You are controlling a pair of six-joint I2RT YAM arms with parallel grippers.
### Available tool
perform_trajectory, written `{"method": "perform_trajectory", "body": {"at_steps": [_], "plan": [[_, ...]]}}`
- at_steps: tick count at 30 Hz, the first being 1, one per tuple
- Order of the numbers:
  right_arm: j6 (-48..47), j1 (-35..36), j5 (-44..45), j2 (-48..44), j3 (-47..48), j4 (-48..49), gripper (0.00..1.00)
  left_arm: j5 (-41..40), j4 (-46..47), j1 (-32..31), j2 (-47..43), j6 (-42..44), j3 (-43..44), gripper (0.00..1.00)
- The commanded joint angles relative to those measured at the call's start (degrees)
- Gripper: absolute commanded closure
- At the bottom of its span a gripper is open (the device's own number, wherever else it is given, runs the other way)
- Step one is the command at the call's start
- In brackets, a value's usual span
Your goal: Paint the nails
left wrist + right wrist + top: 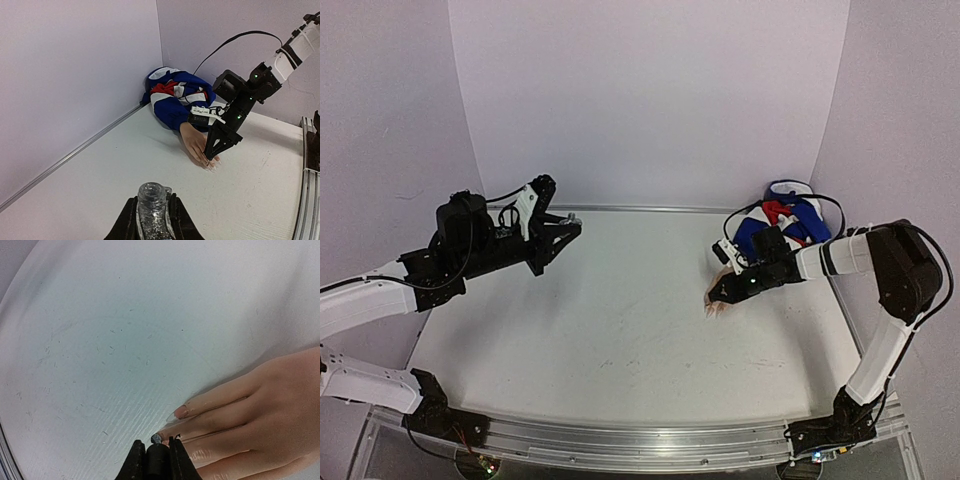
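While I watch the three feeds, the right fingers point(176, 461) sit narrow, pinched on a small dark stub point(159, 456) whose speck of a tip pokes out just ahead of them. That tip lies at the end of one digit of the mannequin hand point(265, 410), and the nails point(181, 412) are right there: one pinkish nail shows just beyond and to one side of the fingers. The nail directly at the tip is mostly hidden by the stub. I cannot tell whether the tip actually touches it.

From the overhead camera, the right fingers point(732, 292) angle down over the mannequin hand point(718, 305), which lies flat on the bench point(620, 330) with its digits pointing away from the blue, white and red sleeve point(785, 225) bunched behind the wrist, against the wall corner.

On the other side, the left fingers point(129, 224) are closed on a clear, glittery bottle point(152, 207). Its uncapped neck stands up between them. They hover above the bench, well apart from the mannequin hand point(195, 142), which sits straight ahead of them across the bench, under the right fingers point(220, 145). In the overhead view, the left fingers point(565, 227) point toward the right arm.
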Motion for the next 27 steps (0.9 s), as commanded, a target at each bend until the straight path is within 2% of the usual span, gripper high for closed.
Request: {"method": "perform_trajectory", "body": {"at_steps": [1, 27], "plan": [[-0.43, 0.6, -0.4, 0.13, 2.09, -0.79, 1.0, 0.45, 1.29, 0.35, -0.1, -0.65, 2.1, 1.0], [-0.43, 1.86, -0.11, -1.27, 0.31, -1.55, 1.0, 0.54, 1.24, 0.41, -0.29, -1.0, 1.93, 1.0]]}}
